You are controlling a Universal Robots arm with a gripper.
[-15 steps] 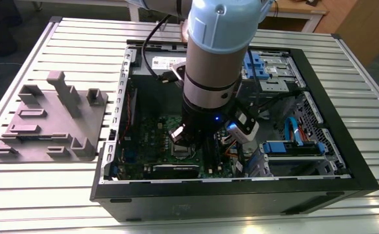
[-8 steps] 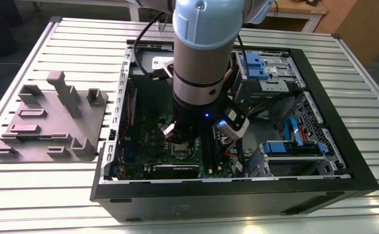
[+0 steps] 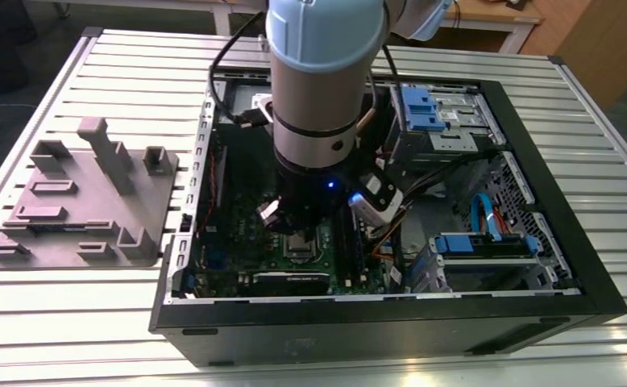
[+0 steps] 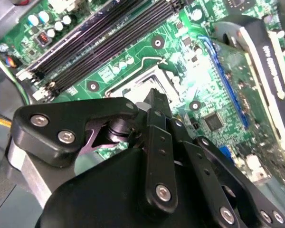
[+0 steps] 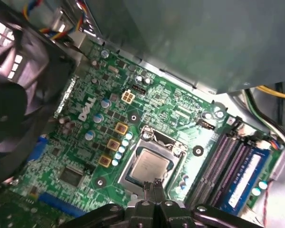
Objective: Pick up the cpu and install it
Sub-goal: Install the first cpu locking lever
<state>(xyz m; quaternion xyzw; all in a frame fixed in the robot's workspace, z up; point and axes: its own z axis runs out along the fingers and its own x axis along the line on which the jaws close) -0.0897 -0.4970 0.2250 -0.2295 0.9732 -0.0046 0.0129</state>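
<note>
Black gripper [image 4: 154,99] linkage fills the foreground, tip over the metal-framed socket [image 4: 128,83] on the green motherboard [image 4: 175,42]. Dark memory slots [image 4: 109,35] run diagonally beside the socket. Blue slot [image 4: 223,71] and black-edged card [image 4: 266,57] lie on the socket's other side.

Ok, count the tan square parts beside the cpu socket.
3, in the first wrist view, lined along the socket: one end square, middle square, other end square. More may be hidden.

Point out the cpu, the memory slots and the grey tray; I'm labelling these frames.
cpu [image 5: 151,167], first wrist view, middle of its silver top.
memory slots [image 5: 221,164], first wrist view, midway along the dark slots.
grey tray [image 3: 93,201], exterior view, flat part between its raised blocks.
</note>
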